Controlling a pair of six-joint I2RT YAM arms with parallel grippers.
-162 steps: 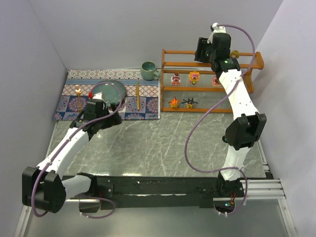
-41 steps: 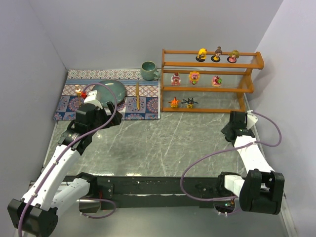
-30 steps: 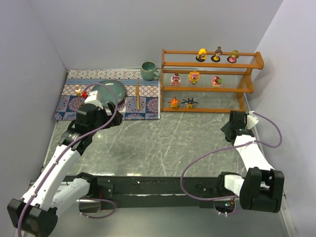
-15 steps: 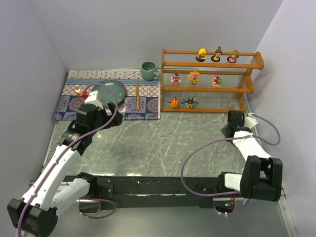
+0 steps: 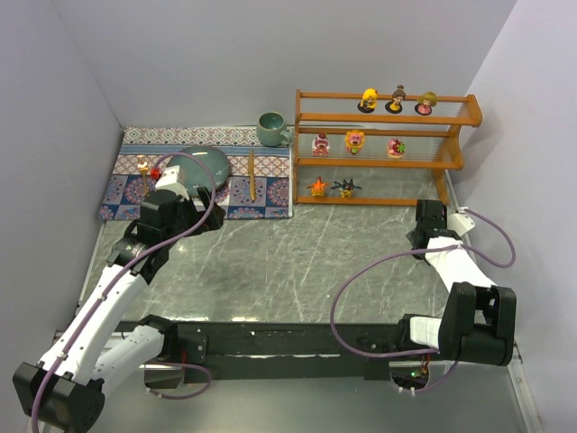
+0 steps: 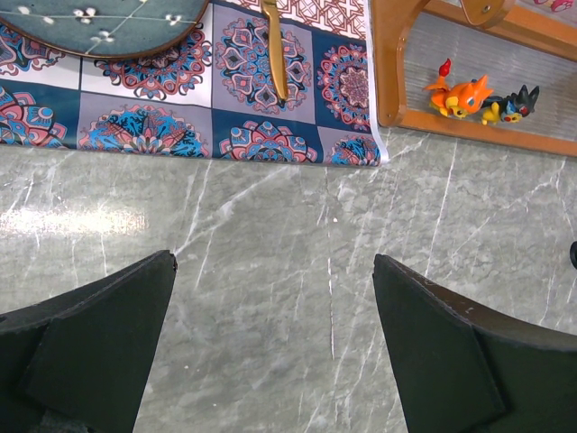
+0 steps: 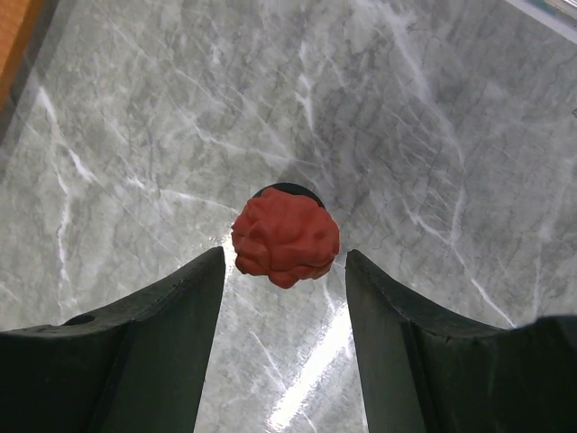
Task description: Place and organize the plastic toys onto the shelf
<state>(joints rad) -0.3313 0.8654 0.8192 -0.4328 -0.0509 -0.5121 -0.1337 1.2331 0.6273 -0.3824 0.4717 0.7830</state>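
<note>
The wooden shelf (image 5: 382, 161) holds three round-headed figures on its top tier (image 5: 398, 99), three pink and orange toys on the middle tier (image 5: 355, 141), and an orange spiky toy (image 5: 317, 187) and a dark one (image 5: 346, 188) on the bottom. A red lumpy toy (image 7: 286, 236) on a dark base stands on the marble table. My right gripper (image 7: 284, 260) is open, its fingertips either side of the toy's near edge without touching it. In the top view this gripper (image 5: 425, 217) hides the toy. My left gripper (image 6: 272, 262) is open and empty above bare marble.
A patterned mat (image 5: 204, 171) at the back left carries a teal plate (image 5: 200, 166), a wooden utensil (image 5: 251, 171), a small figure on a stick (image 5: 143, 166) and a teal mug (image 5: 270, 128). The shelf's front right leg (image 5: 443, 194) stands close behind my right gripper.
My right arm has come down from the shelf's top tier to the table by the shelf's right end, and edged toward the shelf in the last second. The left arm pulled back earlier and is still.
</note>
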